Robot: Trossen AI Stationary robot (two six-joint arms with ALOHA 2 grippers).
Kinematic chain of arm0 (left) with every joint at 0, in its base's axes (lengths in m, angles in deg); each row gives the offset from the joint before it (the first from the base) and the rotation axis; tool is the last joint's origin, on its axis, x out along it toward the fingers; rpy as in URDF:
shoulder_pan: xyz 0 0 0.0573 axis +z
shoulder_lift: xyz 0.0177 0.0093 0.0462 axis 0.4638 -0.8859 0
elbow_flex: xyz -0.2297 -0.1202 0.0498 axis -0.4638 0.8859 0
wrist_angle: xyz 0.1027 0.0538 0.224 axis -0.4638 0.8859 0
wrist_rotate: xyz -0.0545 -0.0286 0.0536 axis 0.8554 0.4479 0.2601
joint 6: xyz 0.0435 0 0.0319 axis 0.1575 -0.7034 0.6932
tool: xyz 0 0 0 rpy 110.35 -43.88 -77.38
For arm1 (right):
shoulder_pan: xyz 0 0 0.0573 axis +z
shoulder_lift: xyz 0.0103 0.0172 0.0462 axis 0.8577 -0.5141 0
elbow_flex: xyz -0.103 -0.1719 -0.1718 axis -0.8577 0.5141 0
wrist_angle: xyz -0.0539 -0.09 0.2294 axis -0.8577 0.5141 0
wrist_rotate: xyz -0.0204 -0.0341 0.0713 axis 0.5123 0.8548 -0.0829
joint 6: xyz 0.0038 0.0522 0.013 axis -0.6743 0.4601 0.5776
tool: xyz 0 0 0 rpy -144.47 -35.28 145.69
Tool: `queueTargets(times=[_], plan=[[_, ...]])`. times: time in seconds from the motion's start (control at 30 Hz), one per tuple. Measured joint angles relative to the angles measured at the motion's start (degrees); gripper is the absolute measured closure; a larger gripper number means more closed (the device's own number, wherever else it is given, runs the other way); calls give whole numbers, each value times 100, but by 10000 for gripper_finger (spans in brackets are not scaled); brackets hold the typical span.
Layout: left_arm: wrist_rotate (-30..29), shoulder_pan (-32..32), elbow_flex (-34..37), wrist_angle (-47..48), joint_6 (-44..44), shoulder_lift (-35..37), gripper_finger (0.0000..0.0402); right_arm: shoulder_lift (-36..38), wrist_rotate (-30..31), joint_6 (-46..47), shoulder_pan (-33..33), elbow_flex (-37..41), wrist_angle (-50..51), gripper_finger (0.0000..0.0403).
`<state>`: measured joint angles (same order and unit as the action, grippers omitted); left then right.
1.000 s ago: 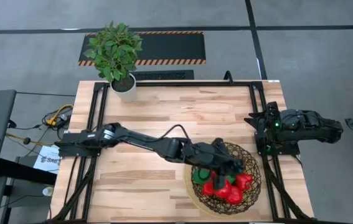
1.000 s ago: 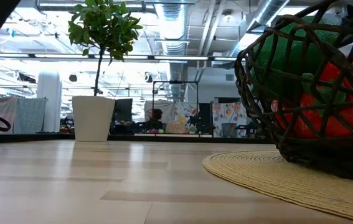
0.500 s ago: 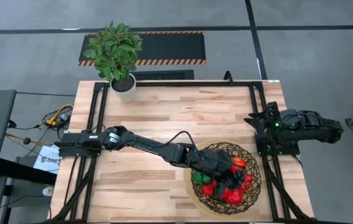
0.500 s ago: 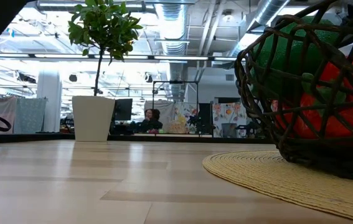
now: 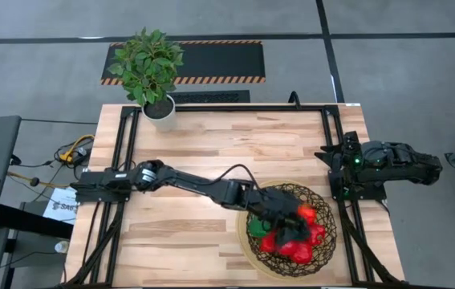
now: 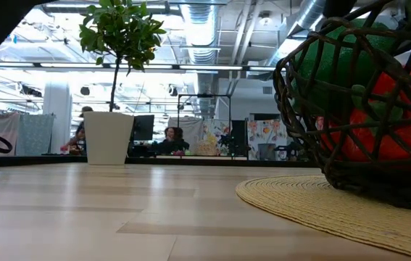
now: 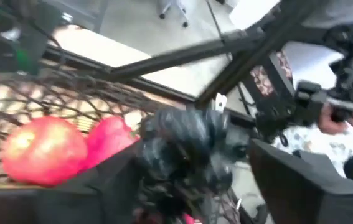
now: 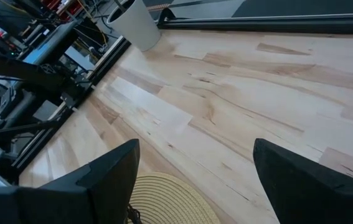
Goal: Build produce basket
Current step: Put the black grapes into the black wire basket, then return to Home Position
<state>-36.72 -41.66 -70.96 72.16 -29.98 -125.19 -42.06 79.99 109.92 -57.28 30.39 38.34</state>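
My desk (image 5: pixel 211 144) carries a potted plant (image 5: pixel 153 68) in a white pot at its far left corner, well apart from the work. A round straw mat (image 6: pixel 314 203) lies under the basket (image 5: pixel 319 217) near the front right corner. My right arm waits folded at the right edge; its gripper (image 8: pixel 192 180) stands with the fingers wide apart over bare wood, gripping nothing. In the low view, people sit in the room beyond the desk, far behind the pot.

My left arm stretches from the left edge across to the basket, and its left gripper (image 5: pixel 291 221) sits over the pile inside the rim. In the left wrist view the fingers (image 7: pixel 301 180) stand apart, with a dark bunch of grapes (image 7: pixel 185 146) between them, resting on the pile; I cannot tell whether they still touch it.

A moment ago this gripper was higher; now it has come down, a little further toward the basket's front side, and more red shows beside it.

The basket is dark woven wire, bowl-shaped. The produce (image 5: pixel 295 241) fills it: red pieces heaped at the front, green at the left side.
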Motion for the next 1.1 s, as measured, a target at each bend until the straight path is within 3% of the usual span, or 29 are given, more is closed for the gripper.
queueTargets(times=[0.17,0.4,0.53,0.63,0.73,0.87,0.93,1.0,1.1], plan=[[56,214,0,2,-405,0,76,0,2,0,-2,0,-1,69],[1407,704,0,-296,-1477,150,54,0,7,-6,0,0,-171,69],[2044,829,2,-955,-1109,579,53,0,8,-245,0,4,-75,69],[2266,906,-7,-864,-533,1118,53,0,7,-47,0,4,-142,69],[1846,916,-7,124,480,1803,53,0,1,-306,7,4,-585,69],[-20,799,15,2210,1567,2892,53,107,16,-916,7,4,-1514,69],[-824,748,278,2700,1779,3382,53,133,13,-1234,7,-6,-1878,69],[-1093,734,774,2778,1940,3841,53,126,14,-1490,7,-27,-2075,69],[-982,747,1962,2461,2050,4639,53,127,17,-1678,-2,-52,-2258,69]])
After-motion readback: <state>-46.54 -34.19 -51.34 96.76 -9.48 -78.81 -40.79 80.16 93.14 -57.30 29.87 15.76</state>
